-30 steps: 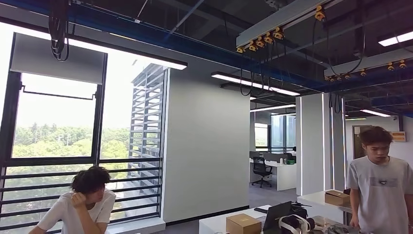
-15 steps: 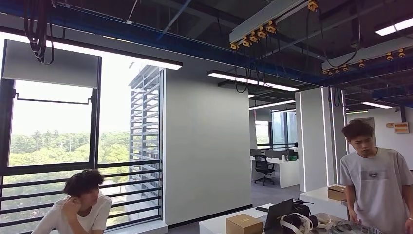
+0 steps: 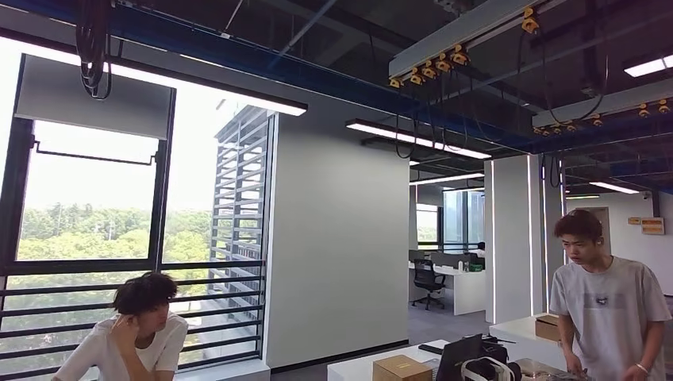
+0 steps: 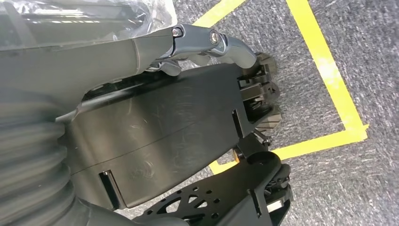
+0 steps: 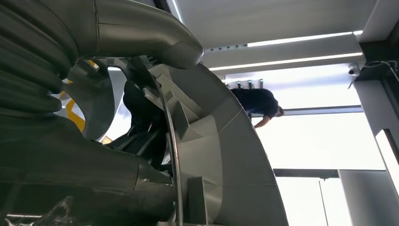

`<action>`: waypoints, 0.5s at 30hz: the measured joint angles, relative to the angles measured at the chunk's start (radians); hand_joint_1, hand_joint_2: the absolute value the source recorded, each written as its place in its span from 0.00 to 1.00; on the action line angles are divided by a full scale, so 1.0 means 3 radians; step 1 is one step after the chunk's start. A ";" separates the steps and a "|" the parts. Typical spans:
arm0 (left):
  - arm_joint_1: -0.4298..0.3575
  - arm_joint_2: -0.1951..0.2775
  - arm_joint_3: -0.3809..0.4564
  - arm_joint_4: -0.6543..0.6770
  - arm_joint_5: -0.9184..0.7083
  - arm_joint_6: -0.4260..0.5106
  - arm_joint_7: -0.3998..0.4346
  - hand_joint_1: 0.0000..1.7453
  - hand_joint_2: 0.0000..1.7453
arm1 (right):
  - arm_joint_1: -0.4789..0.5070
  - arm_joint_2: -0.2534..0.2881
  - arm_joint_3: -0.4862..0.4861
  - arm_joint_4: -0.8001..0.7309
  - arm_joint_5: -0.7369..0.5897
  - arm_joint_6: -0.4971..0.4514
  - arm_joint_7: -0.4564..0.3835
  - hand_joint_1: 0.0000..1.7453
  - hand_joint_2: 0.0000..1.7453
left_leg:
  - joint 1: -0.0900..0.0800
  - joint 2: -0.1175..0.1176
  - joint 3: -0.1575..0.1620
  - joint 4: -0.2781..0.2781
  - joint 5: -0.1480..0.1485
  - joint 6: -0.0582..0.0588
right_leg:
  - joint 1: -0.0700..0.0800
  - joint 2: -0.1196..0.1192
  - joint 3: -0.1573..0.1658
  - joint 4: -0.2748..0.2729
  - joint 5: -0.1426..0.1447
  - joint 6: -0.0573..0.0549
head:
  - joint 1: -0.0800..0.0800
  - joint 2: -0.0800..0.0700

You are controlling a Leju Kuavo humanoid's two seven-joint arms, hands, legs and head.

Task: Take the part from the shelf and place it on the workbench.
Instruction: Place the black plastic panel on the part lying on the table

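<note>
Head cam has swung since prev frame; standing person (image 3: 607, 305) stays at right. Right hand (image 5: 141, 136) grips grey part (image 5: 221, 155). Left hand (image 4: 155, 136) over floor tape (image 4: 329, 75), grip state unclear.

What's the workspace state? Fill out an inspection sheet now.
Surface: white desk; no workbench seen.
Job's things: grey moulded part.
Clutter: cardboard box, laptop.
Hands: right hand holds the grey moulded part, thumb over it; left hand grip unclear, clear plastic wrap beside it.
Cables: black cable loops hang from the ceiling.
Surroundings: seated person, standing person, yellow floor tape.
</note>
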 joint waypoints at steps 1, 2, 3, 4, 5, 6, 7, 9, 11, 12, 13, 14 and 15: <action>0.0000 -0.0001 -0.0001 0.0000 -0.0009 -0.0002 0.0000 0.00 1.00 | -0.0020 0.0000 0.0001 0.0014 0.0004 -0.0007 0.0015 1.00 1.00 | -0.0002 0.0000 -0.0001 0.0001 0.0000 0.0004 | -0.0002 0.0000 0.0001 -0.0004 0.0003 0.0010 | 0.0000 0.0000; -0.0001 -0.0002 -0.0002 0.0000 -0.0022 -0.0002 -0.0001 0.00 1.00 | -0.0042 0.0000 0.0003 0.0029 0.0010 -0.0014 0.0032 1.00 1.00 | -0.0005 0.0000 -0.0001 0.0001 0.0001 0.0008 | -0.0005 0.0000 0.0002 -0.0008 0.0006 0.0023 | -0.0001 0.0000; -0.0002 -0.0002 -0.0004 0.0000 -0.0035 0.0000 -0.0004 0.00 1.00 | -0.0068 0.0000 0.0005 0.0046 0.0017 -0.0020 0.0049 1.00 1.00 | -0.0006 0.0000 -0.0002 0.0001 0.0002 0.0011 | -0.0006 0.0000 0.0003 -0.0010 0.0008 0.0034 | -0.0002 0.0000; -0.0003 -0.0002 -0.0009 0.0000 -0.0049 0.0003 -0.0010 0.00 1.00 | -0.0099 0.0000 0.0009 0.0066 0.0024 -0.0027 0.0069 1.00 1.00 | -0.0008 0.0001 -0.0002 0.0002 0.0003 0.0014 | -0.0008 0.0000 0.0002 -0.0012 0.0010 0.0043 | -0.0002 0.0000; -0.0005 -0.0002 -0.0014 0.0000 -0.0065 0.0010 -0.0018 0.00 1.00 | -0.0132 0.0000 0.0013 0.0086 0.0033 -0.0035 0.0095 1.00 1.00 | -0.0009 0.0001 -0.0002 0.0002 0.0004 0.0016 | -0.0009 0.0000 0.0002 -0.0013 0.0012 0.0049 | -0.0001 0.0000; -0.0007 -0.0003 -0.0020 -0.0001 -0.0082 0.0019 -0.0027 0.00 1.00 | -0.0170 0.0002 0.0017 0.0112 0.0045 -0.0044 0.0124 1.00 1.00 | -0.0009 0.0001 -0.0002 0.0002 0.0005 0.0018 | -0.0009 0.0000 0.0002 -0.0013 0.0014 0.0055 | 0.0001 0.0000; -0.0010 -0.0004 -0.0029 -0.0001 -0.0103 0.0029 -0.0038 0.00 1.00 | -0.0216 0.0005 0.0022 0.0145 0.0057 -0.0053 0.0160 1.00 1.00 | -0.0009 0.0001 -0.0002 0.0002 0.0007 0.0020 | -0.0009 -0.0001 0.0002 -0.0013 0.0016 0.0059 | 0.0003 0.0000; -0.0018 -0.0008 -0.0049 -0.0001 -0.0144 0.0041 -0.0052 0.00 1.00 | -0.0320 0.0019 0.0035 0.0228 0.0079 -0.0070 0.0232 1.00 1.00 | -0.0009 0.0002 -0.0001 0.0002 0.0010 0.0022 | -0.0008 -0.0001 0.0001 -0.0013 0.0019 0.0064 | 0.0005 0.0000; -0.0025 -0.0012 -0.0069 0.0000 -0.0168 0.0043 -0.0059 0.00 1.00 | -0.0411 0.0037 0.0049 0.0314 0.0091 -0.0080 0.0288 1.00 1.00 | -0.0009 0.0002 0.0000 0.0001 0.0015 0.0023 | -0.0008 -0.0002 0.0001 -0.0013 0.0020 0.0064 | 0.0008 0.0000; -0.0027 -0.0015 -0.0076 0.0000 -0.0176 0.0044 -0.0060 0.00 1.00 | -0.0452 0.0046 0.0056 0.0358 0.0098 -0.0081 0.0316 1.00 1.00 | -0.0008 0.0002 0.0000 0.0000 0.0016 0.0023 | -0.0008 -0.0003 0.0001 -0.0013 0.0021 0.0063 | 0.0009 0.0000; -0.0030 -0.0017 -0.0082 0.0000 -0.0187 0.0045 -0.0061 0.00 1.00 | -0.0498 0.0056 0.0068 0.0406 0.0112 -0.0082 0.0356 1.00 1.00 | -0.0008 0.0002 0.0001 -0.0002 0.0018 0.0022 | -0.0007 -0.0004 0.0001 -0.0012 0.0021 0.0062 | 0.0011 0.0000; -0.0032 -0.0021 -0.0088 0.0000 -0.0198 0.0044 -0.0062 0.00 1.00 | -0.0553 0.0068 0.0083 0.0459 0.0132 -0.0082 0.0404 1.00 1.00 | -0.0008 0.0002 0.0001 -0.0003 0.0020 0.0021 | -0.0007 -0.0004 0.0000 -0.0012 0.0022 0.0061 | 0.0011 0.0000; -0.0035 -0.0026 -0.0095 0.0000 -0.0209 0.0040 -0.0063 0.00 1.00 | -0.0616 0.0081 0.0103 0.0526 0.0159 -0.0081 0.0463 1.00 1.00 | -0.0008 0.0002 0.0002 -0.0005 0.0021 0.0020 | -0.0007 -0.0003 0.0000 -0.0011 0.0023 0.0061 | 0.0011 0.0000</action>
